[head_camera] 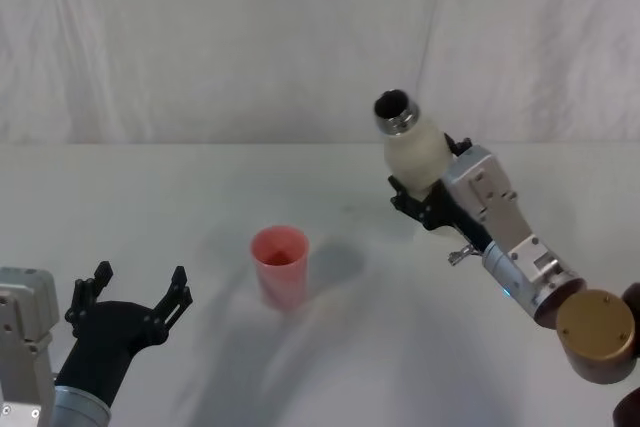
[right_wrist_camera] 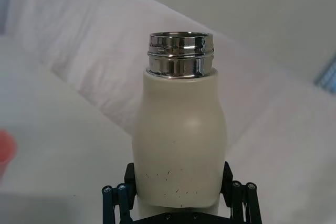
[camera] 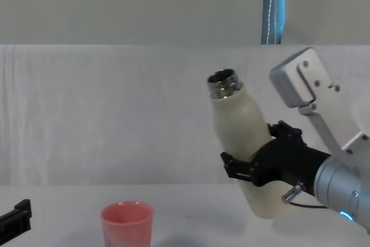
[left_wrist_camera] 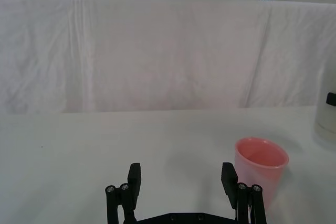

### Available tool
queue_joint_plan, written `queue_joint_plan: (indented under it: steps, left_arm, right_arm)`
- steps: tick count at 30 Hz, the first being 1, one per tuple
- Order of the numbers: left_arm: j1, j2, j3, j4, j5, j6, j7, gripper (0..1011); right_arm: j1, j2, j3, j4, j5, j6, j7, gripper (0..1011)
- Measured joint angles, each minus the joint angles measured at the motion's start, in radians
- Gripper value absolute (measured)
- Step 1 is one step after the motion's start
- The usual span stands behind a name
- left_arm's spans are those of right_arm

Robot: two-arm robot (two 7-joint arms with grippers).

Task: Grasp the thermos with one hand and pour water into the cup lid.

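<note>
The cream-white thermos (head_camera: 416, 150) with its open steel neck (camera: 223, 84) hangs above the table, tilted slightly toward the left. My right gripper (head_camera: 425, 197) is shut on its lower body, black fingers (right_wrist_camera: 239, 199) on both sides of the thermos (right_wrist_camera: 180, 150). The pink cup lid stands upright on the table, left of and below the thermos (camera: 243, 143). My left gripper (head_camera: 135, 297) rests open near the table's front left, left of the cup lid, holding nothing.
A white cloth hangs behind the table (head_camera: 200, 197). A round brown-gold joint cap (head_camera: 596, 332) of my right arm sits at the lower right. A blue-grey pole (camera: 273, 5) stands behind the backdrop.
</note>
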Motion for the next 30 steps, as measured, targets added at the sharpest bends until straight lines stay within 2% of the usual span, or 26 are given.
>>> queue_joint_plan:
  steps: [11,12,22,30]
  left_arm:
    - [0.0,0.0,0.0,0.0,0.0,0.0,0.0,1001]
    - [0.0,0.0,0.0,0.0,0.0,0.0,0.0,1001]
    - [0.0,0.0,0.0,0.0,0.0,0.0,0.0,1001]
    - [0.0,0.0,0.0,0.0,0.0,0.0,0.0,1001]
  right_arm:
    - [0.032,0.022,-0.076,0.026,-0.137,-0.06,-0.029,950]
    - [0.032,0.022,-0.076,0.026,-0.137,-0.06,-0.029,950]
    - [0.056,0.046,-0.141,0.058,-0.279,-0.106,-0.092,950]
    - [0.064,0.052,-0.164,0.078,-0.333,-0.103,-0.122,950]
